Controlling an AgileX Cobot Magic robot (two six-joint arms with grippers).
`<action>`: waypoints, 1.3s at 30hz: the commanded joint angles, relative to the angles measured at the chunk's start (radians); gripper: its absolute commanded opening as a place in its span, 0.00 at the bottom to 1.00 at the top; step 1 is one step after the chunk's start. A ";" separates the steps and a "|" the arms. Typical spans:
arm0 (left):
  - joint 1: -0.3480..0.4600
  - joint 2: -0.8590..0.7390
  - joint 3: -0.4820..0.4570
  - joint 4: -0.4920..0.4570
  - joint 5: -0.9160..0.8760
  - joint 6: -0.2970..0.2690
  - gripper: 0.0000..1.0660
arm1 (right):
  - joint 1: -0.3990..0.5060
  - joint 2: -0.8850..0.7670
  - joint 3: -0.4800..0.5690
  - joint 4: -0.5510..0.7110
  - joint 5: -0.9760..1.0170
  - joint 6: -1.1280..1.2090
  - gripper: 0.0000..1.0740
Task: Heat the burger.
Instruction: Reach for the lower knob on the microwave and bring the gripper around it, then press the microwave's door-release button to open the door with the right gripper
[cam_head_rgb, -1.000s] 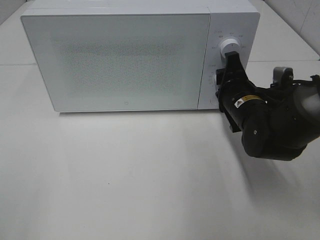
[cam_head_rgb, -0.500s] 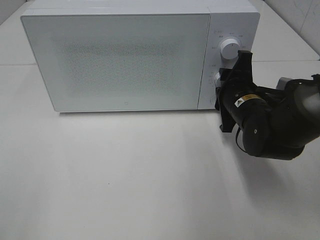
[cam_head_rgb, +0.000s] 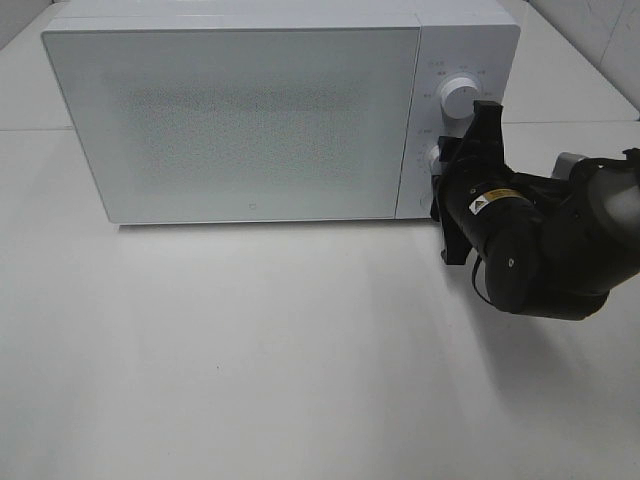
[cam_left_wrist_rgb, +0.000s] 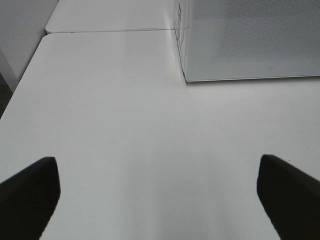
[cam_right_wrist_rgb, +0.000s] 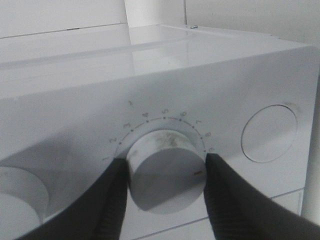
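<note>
The burger is out of view. The white microwave (cam_head_rgb: 250, 120) stands at the back with its door closed. My right gripper (cam_head_rgb: 441, 162) reaches its control panel, shut on the lower dial (cam_right_wrist_rgb: 160, 150); in the right wrist view its dark fingers (cam_right_wrist_rgb: 112, 200) press both sides of that numbered knob. The upper knob (cam_head_rgb: 457, 96) is uncovered just above. My left gripper (cam_left_wrist_rgb: 159, 200) is open over bare table, nothing between its fingertips (cam_left_wrist_rgb: 30, 190), and it faces the microwave's near corner (cam_left_wrist_rgb: 250, 40). The exterior view does not show the left arm.
The white table (cam_head_rgb: 250, 350) stretches in front of the microwave. A seam between table panels (cam_left_wrist_rgb: 110, 31) runs behind the microwave's left side. The bulky right arm (cam_head_rgb: 545, 245) hangs over the table's right part.
My right wrist has rolled clockwise on the lower dial; the finger that covered the upper knob swung to the right, baring it. The left gripper has not moved.
</note>
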 joint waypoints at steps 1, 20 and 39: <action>0.002 -0.019 0.001 -0.007 -0.005 -0.004 0.96 | -0.005 -0.010 -0.034 -0.064 0.026 -0.011 0.41; 0.002 -0.019 0.001 -0.007 -0.005 -0.004 0.96 | -0.005 -0.010 -0.028 -0.053 0.019 0.019 0.54; 0.002 -0.019 0.001 -0.007 -0.005 -0.004 0.96 | -0.003 -0.038 -0.028 -0.045 -0.006 0.019 0.71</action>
